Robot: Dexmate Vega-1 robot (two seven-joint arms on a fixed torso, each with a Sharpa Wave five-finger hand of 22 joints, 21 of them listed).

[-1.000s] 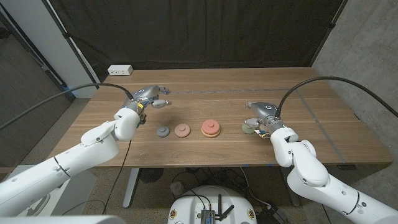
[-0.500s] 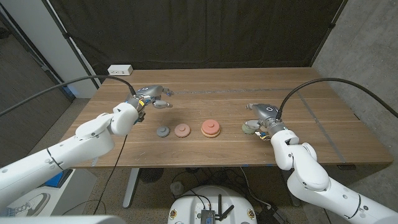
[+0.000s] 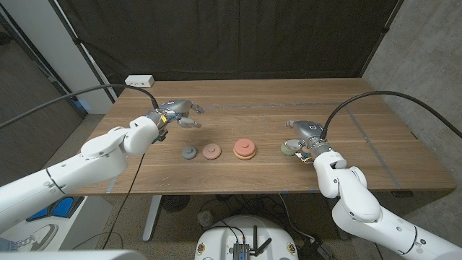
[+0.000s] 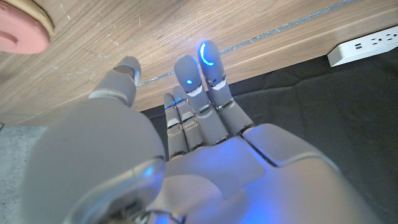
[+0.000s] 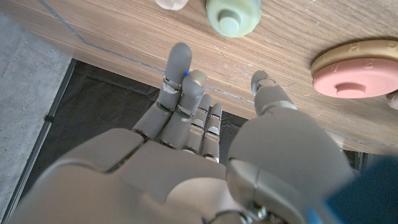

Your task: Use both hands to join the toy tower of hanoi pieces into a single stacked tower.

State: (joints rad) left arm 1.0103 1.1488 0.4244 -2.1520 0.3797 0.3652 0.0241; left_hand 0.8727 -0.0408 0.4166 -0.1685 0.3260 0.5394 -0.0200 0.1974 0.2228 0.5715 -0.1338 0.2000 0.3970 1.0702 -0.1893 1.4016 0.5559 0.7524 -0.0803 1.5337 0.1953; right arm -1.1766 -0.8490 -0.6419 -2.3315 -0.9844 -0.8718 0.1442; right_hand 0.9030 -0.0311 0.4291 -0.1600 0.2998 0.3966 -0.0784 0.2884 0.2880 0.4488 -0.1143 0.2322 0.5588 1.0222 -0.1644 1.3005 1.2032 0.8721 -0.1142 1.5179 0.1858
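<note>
I see five tower pieces in a row on the table (image 3: 245, 173): relative to the stacked piece (image 3: 245, 149), two discs (image 3: 189, 153) (image 3: 211, 151) lie left, two discs (image 3: 289, 148) right.

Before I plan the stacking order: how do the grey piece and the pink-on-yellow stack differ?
The grey piece is a single small disc; the pink-on-yellow stack is wider and already two discs high. The grey piece sits nearer the left hand, the stack nearer the table's middle. Both are round and carry a central knob.

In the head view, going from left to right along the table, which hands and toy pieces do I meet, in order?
Left hand → grey piece → pink piece → pink-and-tan stacked piece → green piece → right hand, with a pale piece beneath it.
</note>
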